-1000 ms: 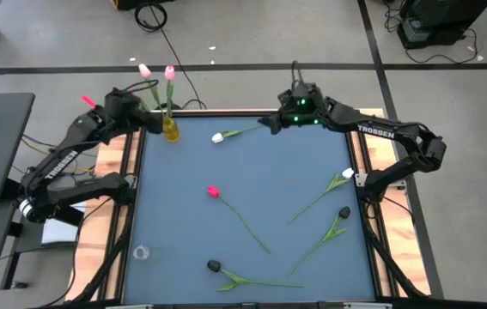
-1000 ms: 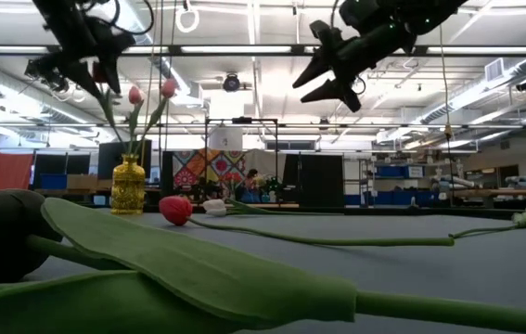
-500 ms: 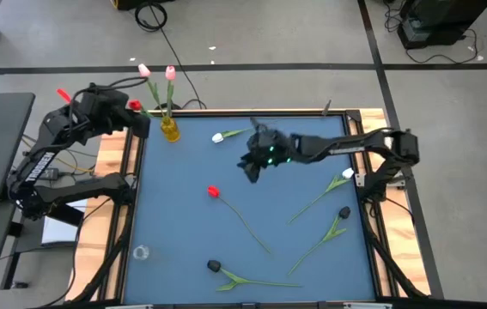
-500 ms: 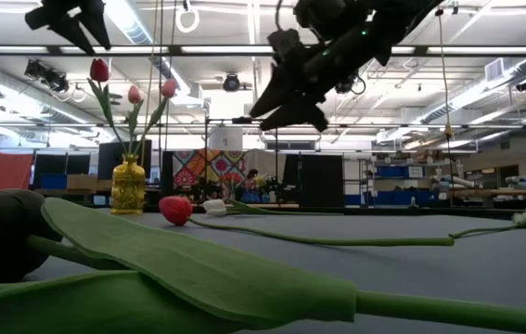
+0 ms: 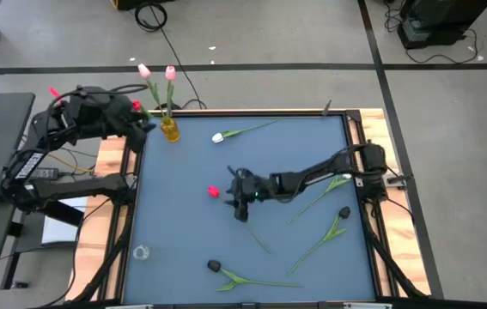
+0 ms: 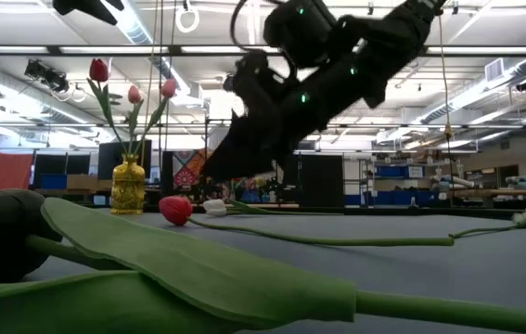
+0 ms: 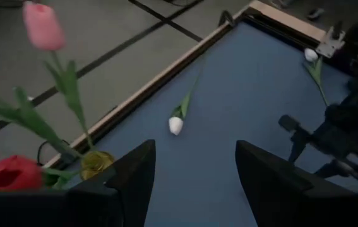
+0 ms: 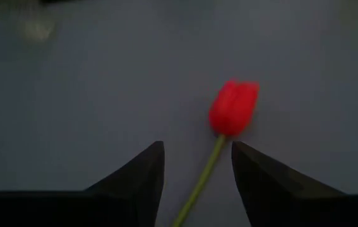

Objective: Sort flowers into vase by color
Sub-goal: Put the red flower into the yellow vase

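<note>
A red tulip lies on the blue table, its head (image 5: 213, 191) to the left and its thin stem (image 8: 197, 189) running toward the near right. My right gripper (image 5: 240, 210) hovers open just above it. In the right wrist view (image 8: 197, 148) its fingers stand on either side of the stem, behind the head (image 8: 233, 107), without touching. A yellow vase (image 5: 170, 129) at the far left corner holds two pink tulips (image 5: 169, 74) and a red one (image 6: 99, 70). My left gripper (image 7: 194, 151) is open and empty, left of the vase (image 7: 96, 165).
A white tulip (image 5: 218, 136) lies near the far edge and another (image 5: 347, 174) by the right edge. A black tulip (image 5: 344, 212) lies at the right and another (image 5: 214, 267) near the front edge. A small clear glass (image 5: 141, 252) stands at the near left.
My right gripper has swung from the table's far edge toward the middle and down, ending over the red tulip's stem. My left gripper has risen beside the vase; a red tulip now stands in the vase.
</note>
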You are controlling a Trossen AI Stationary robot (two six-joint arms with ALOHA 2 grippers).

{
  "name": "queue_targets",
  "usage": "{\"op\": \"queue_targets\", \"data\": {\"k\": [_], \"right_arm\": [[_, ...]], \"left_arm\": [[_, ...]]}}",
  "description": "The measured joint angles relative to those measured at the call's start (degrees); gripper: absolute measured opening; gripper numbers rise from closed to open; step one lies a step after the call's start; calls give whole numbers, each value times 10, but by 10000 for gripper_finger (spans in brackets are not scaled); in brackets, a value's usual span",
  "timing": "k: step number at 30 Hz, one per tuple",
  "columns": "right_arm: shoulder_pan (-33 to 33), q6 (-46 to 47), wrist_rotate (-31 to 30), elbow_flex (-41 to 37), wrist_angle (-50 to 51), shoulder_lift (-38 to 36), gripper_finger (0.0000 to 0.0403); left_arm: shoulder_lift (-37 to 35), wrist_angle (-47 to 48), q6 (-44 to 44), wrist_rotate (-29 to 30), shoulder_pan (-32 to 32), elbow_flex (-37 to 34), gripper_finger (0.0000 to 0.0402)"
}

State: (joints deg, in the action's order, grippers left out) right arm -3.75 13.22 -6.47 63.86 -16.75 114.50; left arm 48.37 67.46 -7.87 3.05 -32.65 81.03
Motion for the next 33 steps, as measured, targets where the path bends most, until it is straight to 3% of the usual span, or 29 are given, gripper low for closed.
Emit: {"op": "queue_targets", "data": {"k": [7,16,20,26,33], "right_arm": [[-15,18,-39,0,-35,53,206],[-1,17,34,36,-12,97,174],[-2,-2,7,79,63,107,136],[13,28,22,97,98,104,16],[37,102,12,102,71,80,5]], "left_arm": [[20,1,-8,-1,26,0,224],[62,0,-18,-2,41,-1,224],[82,0,-22,-2,41,-1,224],[102,0,-30,-2,41,-1,224],[91,-17,-60,4,40,-2,213]]}}
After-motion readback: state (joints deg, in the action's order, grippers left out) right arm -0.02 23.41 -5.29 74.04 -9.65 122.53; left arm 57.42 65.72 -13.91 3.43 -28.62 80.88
